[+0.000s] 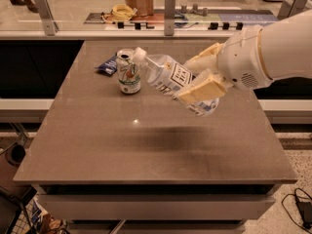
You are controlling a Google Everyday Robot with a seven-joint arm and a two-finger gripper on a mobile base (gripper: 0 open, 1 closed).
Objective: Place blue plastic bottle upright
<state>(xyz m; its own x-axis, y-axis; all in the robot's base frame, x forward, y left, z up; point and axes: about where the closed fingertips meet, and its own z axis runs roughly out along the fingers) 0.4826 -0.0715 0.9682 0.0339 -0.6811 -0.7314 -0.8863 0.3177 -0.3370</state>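
Note:
The blue plastic bottle (168,77) is clear, with a white cap pointing up-left and a white and pale-blue label with a dark square logo. It is held tilted in the air above the grey table (146,145), its cap near the can's top. My gripper (197,79) comes in from the right and is shut on the bottle's lower half, one cream finger (202,89) in front and one behind. The bottle's shadow lies on the table below it.
A white-green drink can (128,72) stands upright at the table's back left. A small dark-blue snack wrapper (107,66) lies just left of it. A counter with posts and clutter (146,13) runs behind the table.

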